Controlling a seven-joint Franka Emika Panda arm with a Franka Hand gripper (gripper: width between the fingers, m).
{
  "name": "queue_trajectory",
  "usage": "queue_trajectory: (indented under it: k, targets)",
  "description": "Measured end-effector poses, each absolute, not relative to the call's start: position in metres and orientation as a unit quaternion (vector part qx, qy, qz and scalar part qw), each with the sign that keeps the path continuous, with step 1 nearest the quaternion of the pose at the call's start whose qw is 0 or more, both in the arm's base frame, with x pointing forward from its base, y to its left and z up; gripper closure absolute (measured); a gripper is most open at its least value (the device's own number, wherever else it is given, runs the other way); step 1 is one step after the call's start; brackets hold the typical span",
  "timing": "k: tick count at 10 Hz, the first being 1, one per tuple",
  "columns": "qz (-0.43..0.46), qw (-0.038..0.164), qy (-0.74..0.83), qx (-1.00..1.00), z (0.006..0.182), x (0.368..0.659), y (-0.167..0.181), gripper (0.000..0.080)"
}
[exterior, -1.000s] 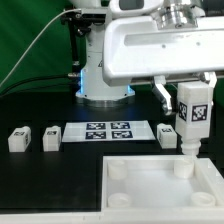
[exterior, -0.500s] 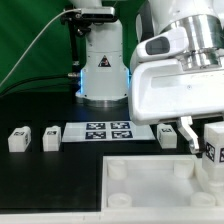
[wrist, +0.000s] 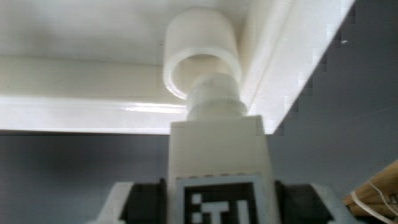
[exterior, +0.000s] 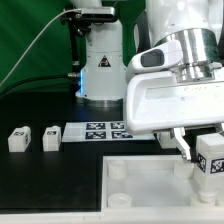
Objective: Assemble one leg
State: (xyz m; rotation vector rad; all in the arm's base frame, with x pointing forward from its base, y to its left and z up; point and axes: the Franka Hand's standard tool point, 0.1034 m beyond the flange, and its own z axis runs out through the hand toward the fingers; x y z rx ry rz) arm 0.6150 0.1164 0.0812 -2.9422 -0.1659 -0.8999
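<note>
Your pincer (exterior: pixel 204 148) is clenched on one leg (exterior: pixel 211 162), gripping the block-shaped body by its two opposite flat sides. The tagged face is turned outward toward the exterior camera. The leg hangs upright at the exterior view's right, just above the near corner of the white tray-like top (exterior: pixel 150 190), which lies flat on the dark surface (exterior: pixel 40 180).

In the wrist view, the leg's narrow stud points straight at a corner socket (wrist: pixel 201 45) and looks to be at its mouth. You cannot tell from here whether it is touching or already entered.

Two loose legs (exterior: pixel 17 139) (exterior: pixel 51 137) sit well apart from this one at the exterior view's left, beside the marker board (exterior: pixel 107 131).

Judging by its look, the leg is light, rigid moulded plastic with smooth, slightly slick faces. It should not deform under grip, but it could twist or slide between the pads if the stud binds in the socket. The hold on the broad flat sides of the block, away from the stud, is the sensible place: it leaves the tip free and gives you purchase for turning. The stud is the thin part, so side load is what I would avoid. Keep the leg's axis in line with the socket and let it seat without forcing.
</note>
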Motion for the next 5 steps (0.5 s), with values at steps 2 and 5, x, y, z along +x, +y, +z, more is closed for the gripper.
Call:
queue_trajectory:
  k: [2, 5]
  targets:
    - [-0.293, 0.029, -0.056, -0.954, 0.0806, 0.6146, 0.1161, 0.0509]
    - [-0.294, 0.028, -0.059, -0.953, 0.0807, 0.6141, 0.1155, 0.0509]
